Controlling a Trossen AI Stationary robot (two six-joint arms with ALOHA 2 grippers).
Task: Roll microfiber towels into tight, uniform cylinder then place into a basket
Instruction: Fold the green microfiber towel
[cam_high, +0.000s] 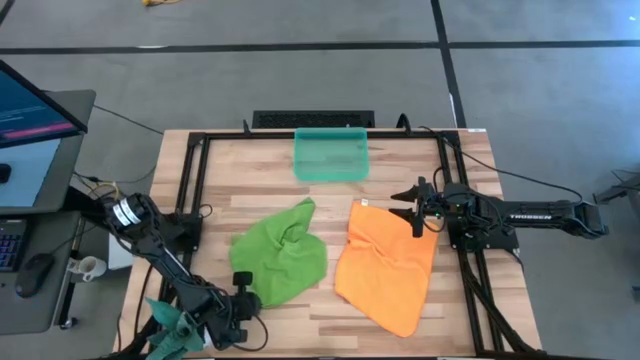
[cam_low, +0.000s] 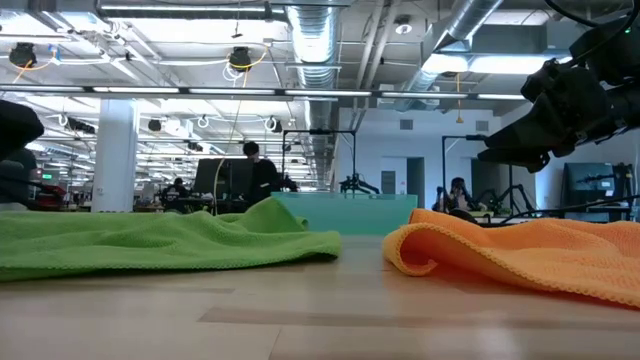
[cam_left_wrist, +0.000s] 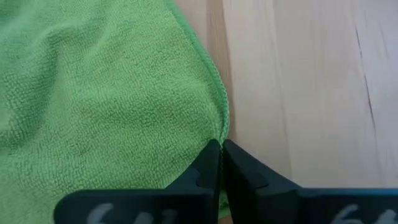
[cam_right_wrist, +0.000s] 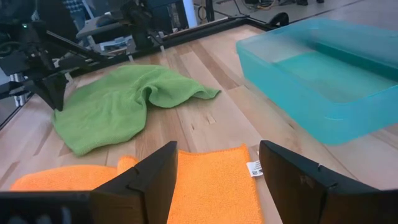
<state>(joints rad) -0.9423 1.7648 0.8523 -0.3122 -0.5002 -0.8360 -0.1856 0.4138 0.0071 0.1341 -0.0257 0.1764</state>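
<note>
The lime green towel (cam_high: 280, 255) lies crumpled on the wooden table, left of the middle. My left gripper (cam_high: 243, 290) is at its near left edge and is shut on it. The orange towel (cam_high: 385, 265) lies rumpled to the right of the green one, with a white tag (cam_right_wrist: 254, 167) at its far edge. My right gripper (cam_high: 418, 205) hangs open above that far edge and touches nothing. The translucent teal basket (cam_high: 331, 153) stands at the middle of the table's far edge, with nothing in it. My left gripper pinches the green towel's hemmed edge (cam_left_wrist: 222, 127) between its two fingers, at the towel's near left side. The fingers slant down from the table's near left. One layer or several, I cannot tell. The towel lies slack on the table.
A black frame (cam_high: 190, 170) runs along the table's left, right and far sides. A dark teal spiky thing (cam_high: 175, 325) sits at the near left corner beside my left arm. Bare wood (cam_high: 330, 215) shows between the towels and the basket.
</note>
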